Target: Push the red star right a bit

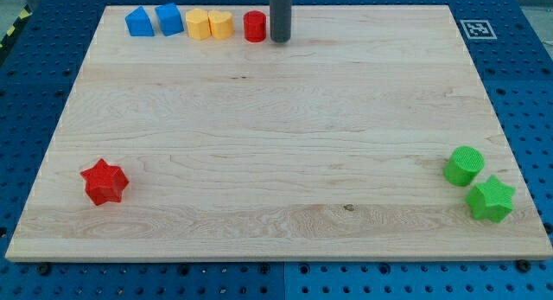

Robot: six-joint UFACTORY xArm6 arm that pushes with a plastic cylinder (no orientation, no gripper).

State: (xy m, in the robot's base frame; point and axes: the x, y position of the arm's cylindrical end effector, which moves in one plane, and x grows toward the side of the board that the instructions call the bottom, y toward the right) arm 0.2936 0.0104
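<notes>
The red star point(104, 181) lies near the board's lower left corner. My tip point(280, 40) stands at the view's top, near the far edge of the board, just right of a red cylinder point(254, 27). The tip is far from the red star, up and to the right of it.
Along the top edge sit two blue blocks point(139, 22) point(169, 19), a yellow block point(199, 24) and a yellow heart-like block point(221, 25). A green cylinder point(464, 165) and a green star point(491, 199) lie at the lower right. The wooden board point(276, 136) rests on a blue pegboard table.
</notes>
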